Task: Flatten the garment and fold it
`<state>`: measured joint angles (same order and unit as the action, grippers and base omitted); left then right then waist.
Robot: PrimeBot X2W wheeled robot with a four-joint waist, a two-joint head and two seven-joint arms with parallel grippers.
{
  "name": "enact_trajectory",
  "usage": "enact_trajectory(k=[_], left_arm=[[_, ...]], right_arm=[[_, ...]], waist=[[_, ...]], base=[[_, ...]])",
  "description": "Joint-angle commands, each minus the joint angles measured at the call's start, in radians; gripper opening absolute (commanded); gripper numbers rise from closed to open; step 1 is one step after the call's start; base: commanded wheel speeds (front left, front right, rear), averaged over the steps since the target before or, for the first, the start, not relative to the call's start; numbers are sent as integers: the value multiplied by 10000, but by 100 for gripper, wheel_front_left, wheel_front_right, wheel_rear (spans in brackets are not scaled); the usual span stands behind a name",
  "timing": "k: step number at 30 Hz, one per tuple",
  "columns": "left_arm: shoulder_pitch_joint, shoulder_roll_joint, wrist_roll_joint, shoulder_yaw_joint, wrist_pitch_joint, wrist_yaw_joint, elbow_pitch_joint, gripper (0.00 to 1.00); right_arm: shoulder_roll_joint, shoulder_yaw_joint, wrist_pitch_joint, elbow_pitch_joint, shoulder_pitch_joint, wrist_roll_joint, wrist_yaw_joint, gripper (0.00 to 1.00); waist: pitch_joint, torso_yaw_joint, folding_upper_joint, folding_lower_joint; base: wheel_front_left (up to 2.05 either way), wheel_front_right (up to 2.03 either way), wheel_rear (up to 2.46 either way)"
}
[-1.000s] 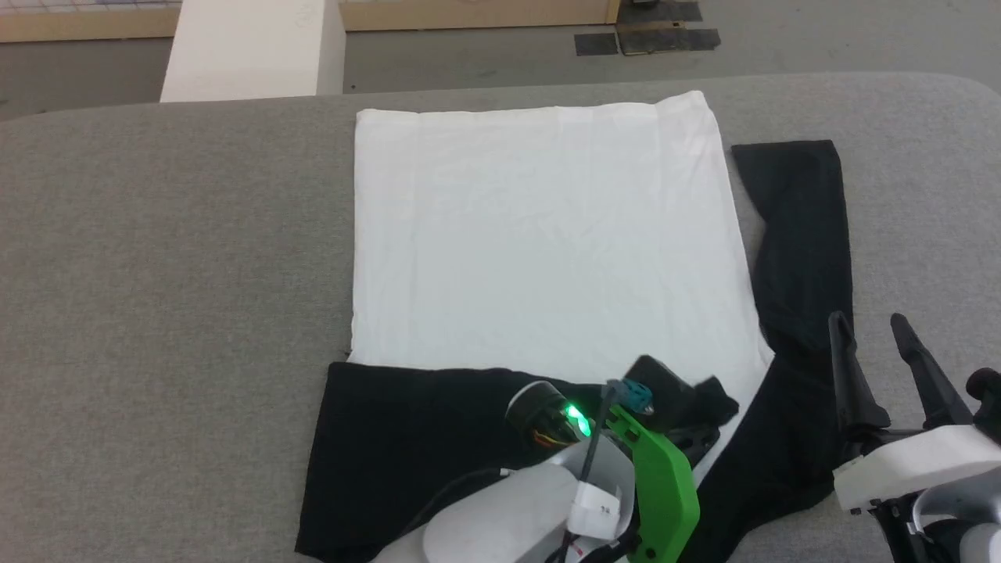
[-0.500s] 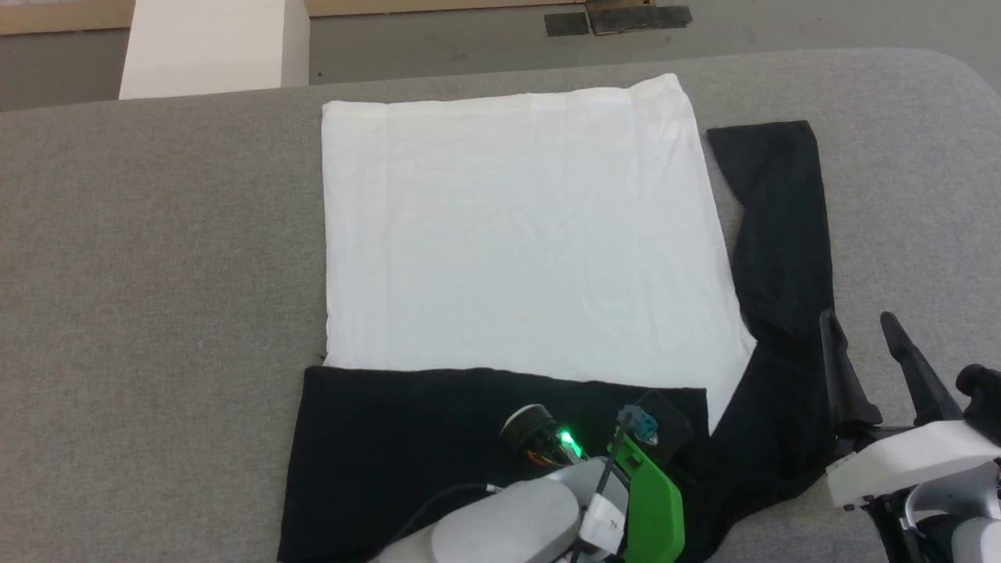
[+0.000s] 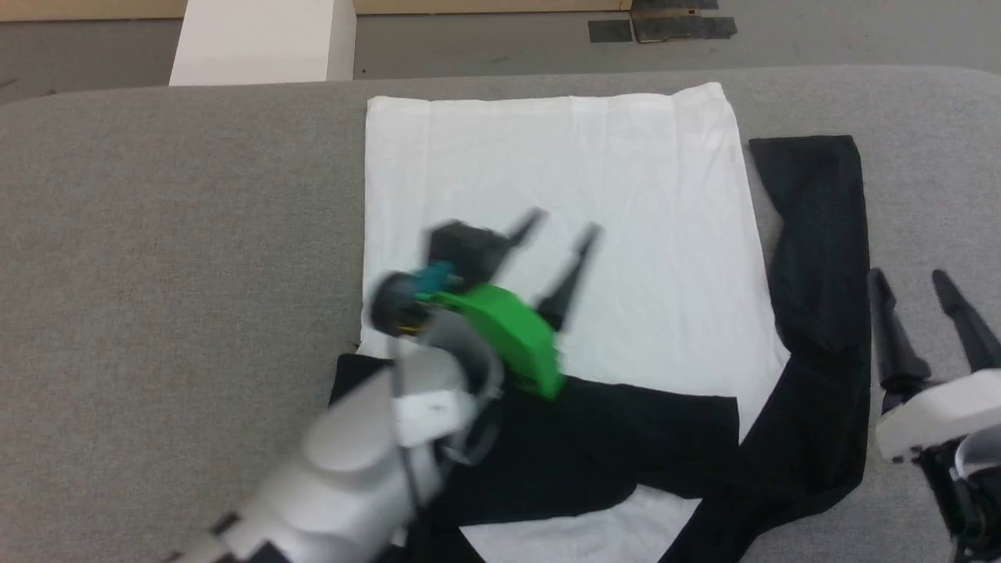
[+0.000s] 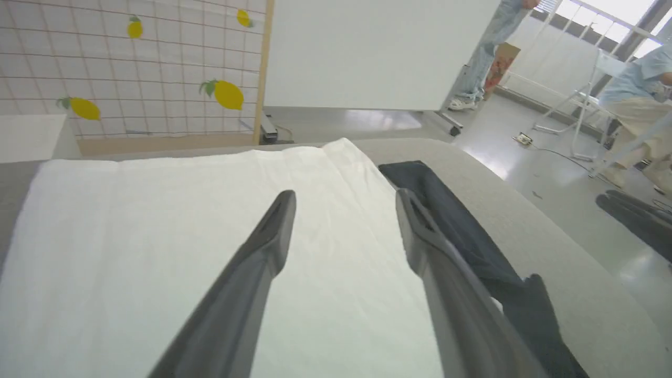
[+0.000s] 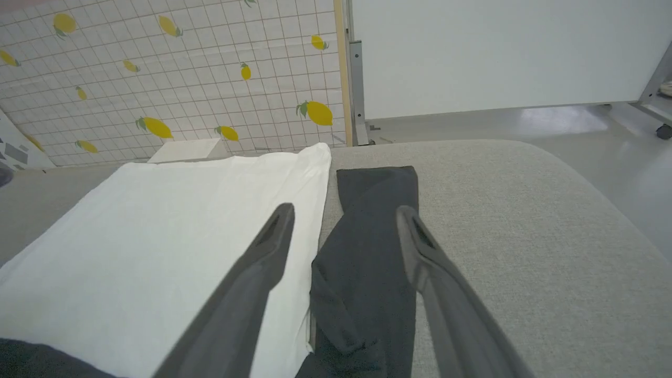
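Note:
The garment (image 3: 563, 172) lies spread on the grey table (image 3: 156, 234), white body flat. One black sleeve (image 3: 626, 446) is folded across its near end, and the other black sleeve (image 3: 821, 258) runs along its right side. My left gripper (image 3: 563, 223) hovers open over the white body (image 4: 157, 226), holding nothing. My right gripper (image 3: 907, 275) stands open at the right, beside the long sleeve. In the right wrist view, that gripper (image 5: 344, 208) has its fingers above the sleeve (image 5: 367, 252), apart from it. In the left wrist view, the left gripper (image 4: 345, 194) points along the white cloth.
A white box (image 3: 258, 43) stands on the floor beyond the table's far edge, near dark floor mats (image 3: 665, 27). A seated person (image 4: 635, 100) and another person's legs (image 4: 488, 47) are far off to the right. Bare grey table surrounds the garment.
My left gripper has opened, let go of the black sleeve and lifted back over the white body. The sleeve now lies across the near end. The head camera shifted.

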<state>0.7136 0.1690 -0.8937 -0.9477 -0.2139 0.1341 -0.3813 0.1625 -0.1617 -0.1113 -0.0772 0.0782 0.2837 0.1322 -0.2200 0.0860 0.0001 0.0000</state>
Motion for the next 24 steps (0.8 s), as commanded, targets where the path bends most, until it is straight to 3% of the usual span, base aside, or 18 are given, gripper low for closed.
enact_trajectory(k=[1, 5, 9, 12, 18, 24], left_arm=[[-131, 488, 252, 362, -243, 241, 45, 100], [-779, 1522, 872, 1907, -466, 806, 775, 100], [-1845, 2016, 2069, 3854, -474, 1110, 2095, 100], [-2665, 2041, 2764, 5002, -476, 1153, 2895, 100], [-3579, 1674, 3747, 6703, -477, 811, 3957, 100], [-3821, 1024, 4519, 7528, -478, 487, 4496, 100]], right_arm=[[133, -54, -121, 156, 369, -11, -15, 100], [529, -243, -549, 848, 1364, -31, -15, 100], [907, -533, -1096, 1895, 2603, 191, -15, 100], [1187, -765, -1549, 2878, 3571, 361, -15, 100], [1726, -1354, -2503, 4972, 5613, 561, -15, 100], [2147, -1987, -3182, 6271, 7123, 340, -15, 100]], waist=[[-123, -48, -1, 0], [-521, -143, -1, 0], [-1114, -278, -1, 0], [-1594, -389, -1, 0], [-2717, -768, -1, 0], [-3554, -1152, -1, 0]], base=[[0, 0, 0], [0, 0, 0], [0, 0, 0], [0, 0, 0], [0, 0, 0], [0, 0, 0]])
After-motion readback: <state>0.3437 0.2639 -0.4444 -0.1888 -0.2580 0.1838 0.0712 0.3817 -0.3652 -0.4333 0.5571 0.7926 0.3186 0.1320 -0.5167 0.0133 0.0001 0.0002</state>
